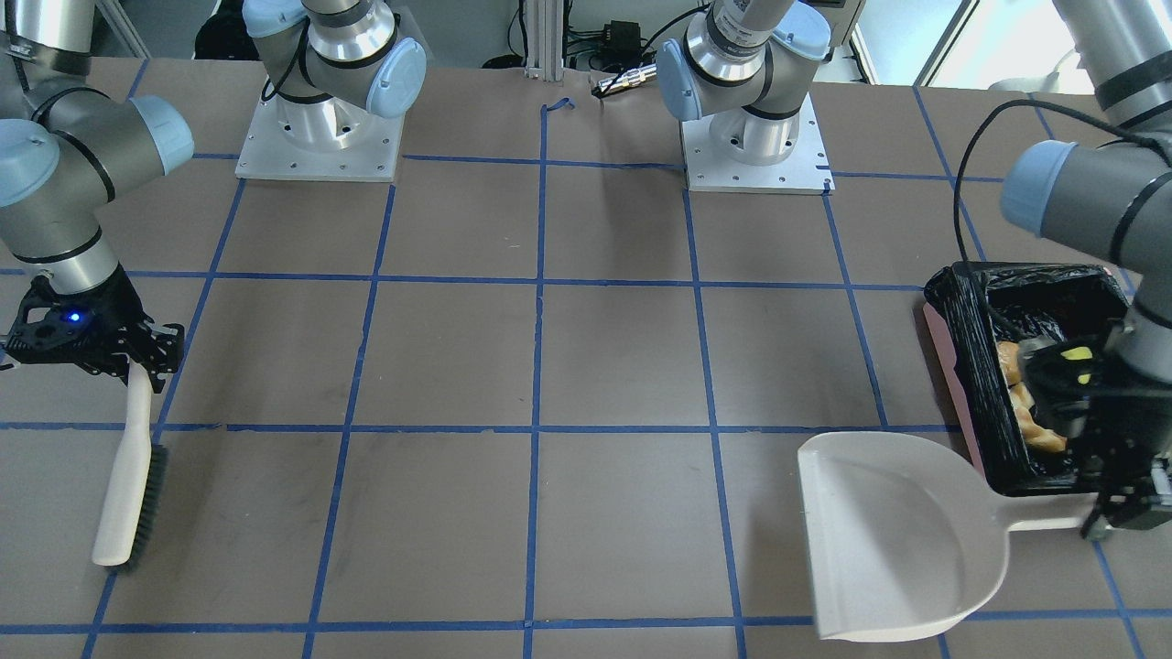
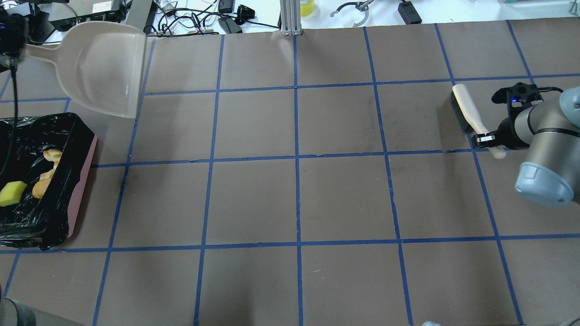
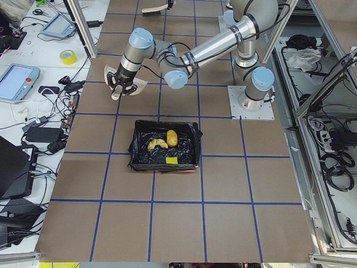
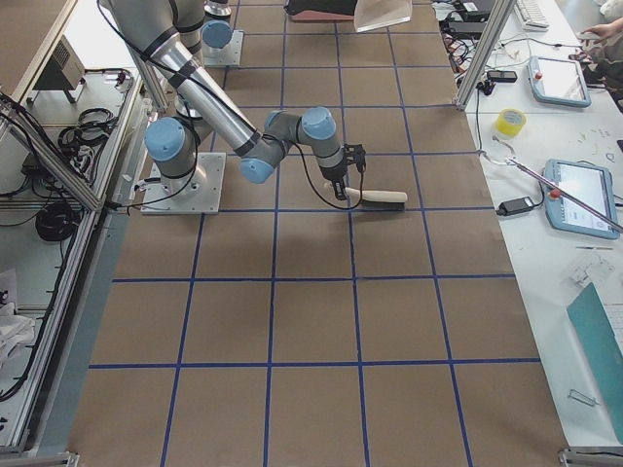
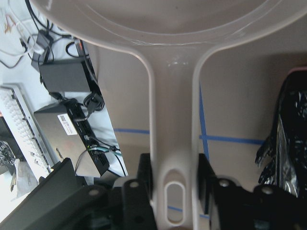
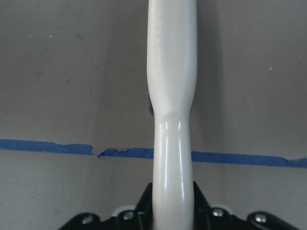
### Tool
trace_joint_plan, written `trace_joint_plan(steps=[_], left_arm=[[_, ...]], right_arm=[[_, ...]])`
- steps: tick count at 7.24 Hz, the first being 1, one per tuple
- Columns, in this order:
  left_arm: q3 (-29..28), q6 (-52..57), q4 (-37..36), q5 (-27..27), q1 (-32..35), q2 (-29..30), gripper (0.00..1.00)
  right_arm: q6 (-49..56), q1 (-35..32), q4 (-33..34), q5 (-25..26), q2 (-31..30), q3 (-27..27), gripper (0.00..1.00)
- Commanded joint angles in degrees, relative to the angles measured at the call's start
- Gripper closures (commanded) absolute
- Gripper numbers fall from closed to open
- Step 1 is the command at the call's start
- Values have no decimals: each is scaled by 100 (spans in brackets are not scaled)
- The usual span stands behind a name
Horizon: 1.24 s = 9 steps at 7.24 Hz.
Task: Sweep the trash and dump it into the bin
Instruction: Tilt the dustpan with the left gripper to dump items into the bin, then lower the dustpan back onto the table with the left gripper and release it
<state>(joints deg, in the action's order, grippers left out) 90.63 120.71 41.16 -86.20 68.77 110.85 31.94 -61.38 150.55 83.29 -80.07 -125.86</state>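
The bin (image 2: 77, 145), pink-sided with a black bag, holds all the trash: an orange-brown lump (image 2: 52, 156), a yellow wedge (image 2: 11, 192) and a pale crescent (image 2: 41, 185). They also show in the exterior left view (image 3: 167, 142). My left gripper (image 1: 1112, 522) is shut on the handle of the empty pale dustpan (image 1: 897, 540), which is beside the bin. The left wrist view shows the handle (image 5: 172, 143) between the jaws. My right gripper (image 2: 487, 140) is shut on the handle of a brush (image 2: 464, 111), whose bristles are above the table.
The two arm bases (image 1: 320, 137) stand at the robot's edge of the table. Cables and electronics (image 2: 190, 18) lie beyond the far edge. Blue tape lines (image 2: 297, 158) grid the brown table.
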Motion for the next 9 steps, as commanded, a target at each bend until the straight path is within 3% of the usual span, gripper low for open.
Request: trace_joint_plan(steps=[1,4,7,9], left_arm=[[-10,-513,85,-2,391,645,100],[-45,-1064,839,42,523,956,100],[-80,-1146,885,33,559,1088,100],[-80,-1146,1166,-10,577,1105,100]], right_arm=[[14,3,-113,29,0,0,100],[5,3,-254,38,0,0,100],[5,3,-403,38,8,0,100],[14,12,-395,47,166,9,91]])
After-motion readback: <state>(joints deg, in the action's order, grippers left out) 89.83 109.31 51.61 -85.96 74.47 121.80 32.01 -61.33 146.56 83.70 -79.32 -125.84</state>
